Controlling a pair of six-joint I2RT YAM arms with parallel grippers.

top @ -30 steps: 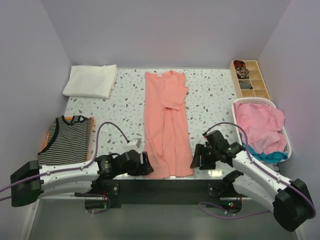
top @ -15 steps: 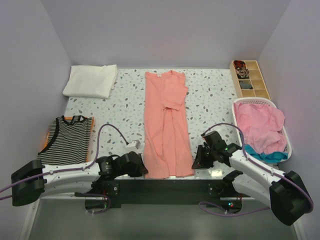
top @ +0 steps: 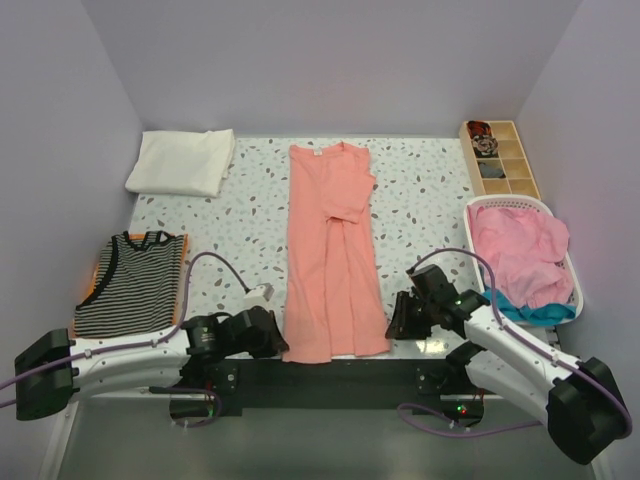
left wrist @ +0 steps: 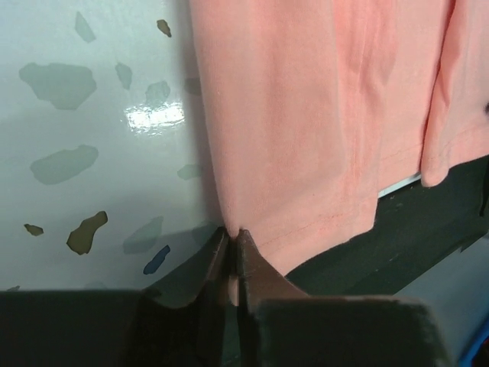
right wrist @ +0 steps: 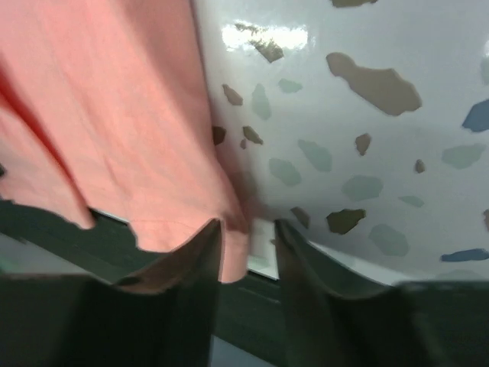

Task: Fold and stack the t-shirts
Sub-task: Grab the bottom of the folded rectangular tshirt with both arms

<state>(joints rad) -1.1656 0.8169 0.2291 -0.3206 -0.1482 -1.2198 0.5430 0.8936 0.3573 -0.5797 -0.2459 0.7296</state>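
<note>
Tee [top: 330, 250] centre, folded tees [top: 182, 162] left, basket [top: 505, 200] right

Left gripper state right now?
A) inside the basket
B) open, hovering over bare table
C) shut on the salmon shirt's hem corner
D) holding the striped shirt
C: the left wrist view shows the left gripper with its fingers pressed together on the near hem corner of the salmon shirt.

place: robot lab cell | cues: lilac enclosure walls [top: 330, 60], speckled table [top: 430, 190]
</note>
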